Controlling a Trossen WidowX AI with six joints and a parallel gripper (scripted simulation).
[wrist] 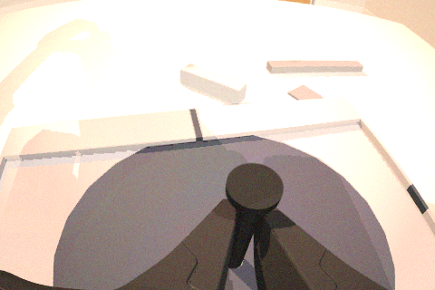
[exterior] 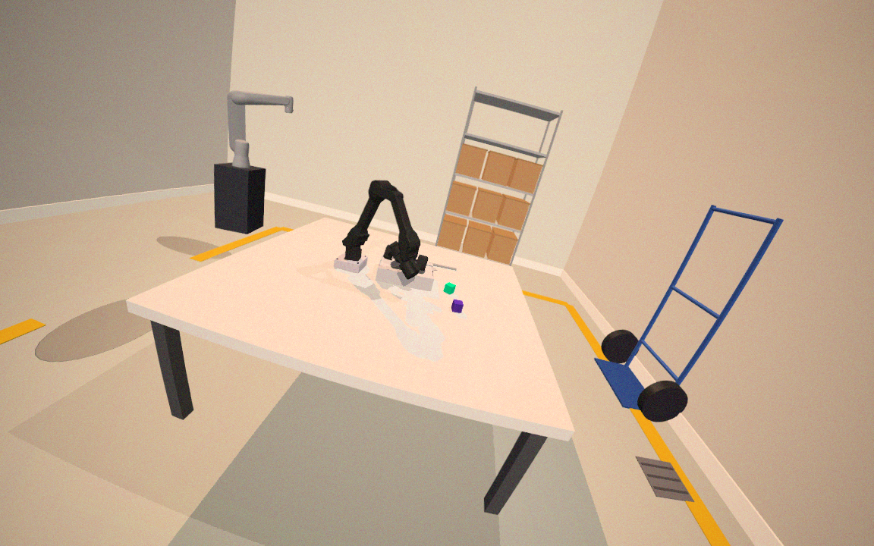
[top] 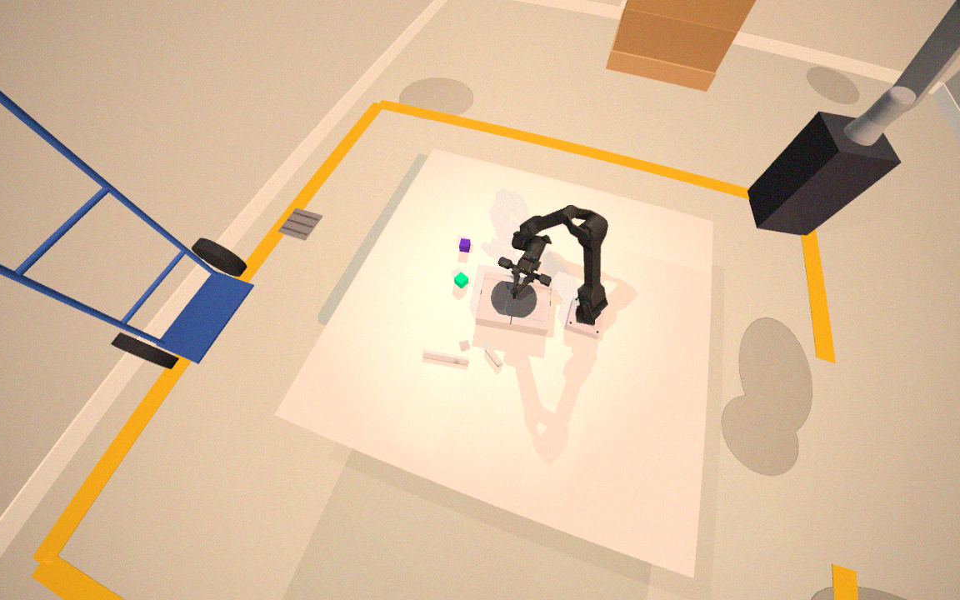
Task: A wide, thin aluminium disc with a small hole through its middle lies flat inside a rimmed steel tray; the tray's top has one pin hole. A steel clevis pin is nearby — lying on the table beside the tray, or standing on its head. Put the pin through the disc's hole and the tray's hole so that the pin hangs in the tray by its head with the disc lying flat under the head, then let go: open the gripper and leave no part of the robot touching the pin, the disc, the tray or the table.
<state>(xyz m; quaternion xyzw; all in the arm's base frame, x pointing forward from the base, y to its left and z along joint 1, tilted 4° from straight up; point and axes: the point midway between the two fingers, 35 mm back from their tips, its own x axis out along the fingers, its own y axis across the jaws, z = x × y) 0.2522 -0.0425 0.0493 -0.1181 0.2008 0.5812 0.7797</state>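
In the lower centre of the wrist view, the pin [wrist: 254,187] is grasped below its head by the gripper [top: 515,292] [wrist: 245,212], head uppermost, so that the shank is presented downward and the head is kept free to seat. The pin is held over the middle of the disc [top: 502,300] [wrist: 136,208], beside or at a small pale spot, presumably the hole; whether the tip has entered cannot be told. The disc is laid inside the tray [top: 511,323] [exterior: 389,274] [wrist: 104,122], whose rim probably limits sliding. Alignment is judged to be needed before lowering and release.
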